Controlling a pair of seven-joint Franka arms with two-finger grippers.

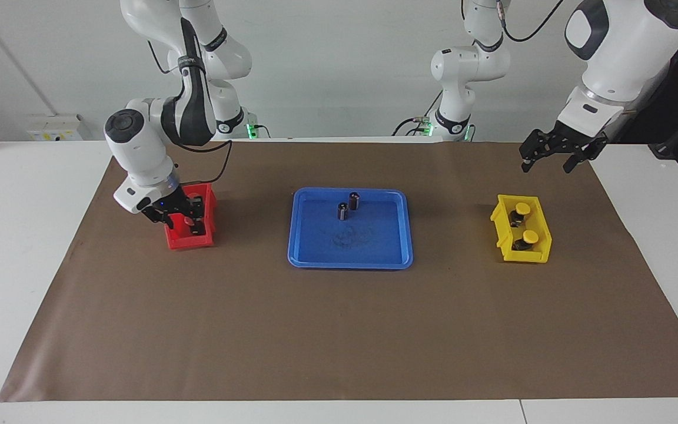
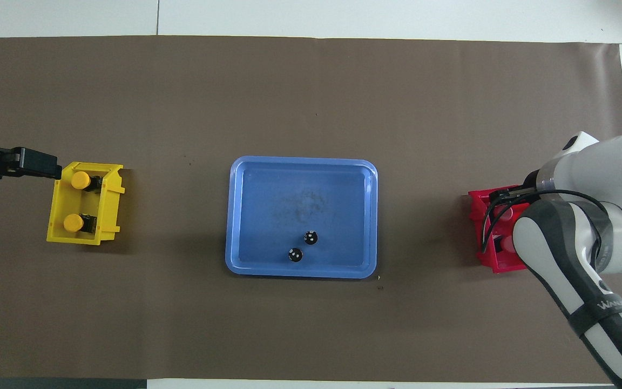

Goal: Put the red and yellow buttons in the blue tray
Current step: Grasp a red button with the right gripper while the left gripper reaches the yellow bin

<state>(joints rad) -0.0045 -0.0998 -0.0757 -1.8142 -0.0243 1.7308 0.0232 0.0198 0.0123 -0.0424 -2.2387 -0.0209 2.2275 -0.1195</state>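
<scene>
Two red buttons [image 1: 189,221] sit in a red bin [image 1: 205,240] near the table's right-arm end, where the right gripper [image 1: 181,217] dips in, grip unclear; yellow buttons [image 1: 522,209] wait in their yellow bin [image 1: 536,254] beneath the open left gripper [image 1: 552,158], blue tray [image 1: 398,259] mid-table.

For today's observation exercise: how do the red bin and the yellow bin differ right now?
The red bin has the right gripper lowered into it, hiding most of its contents; the yellow bin stands untouched, the left gripper raised apart from it. Two yellow buttons show plainly in the yellow bin. Both are small bins flanking the blue tray.
</scene>
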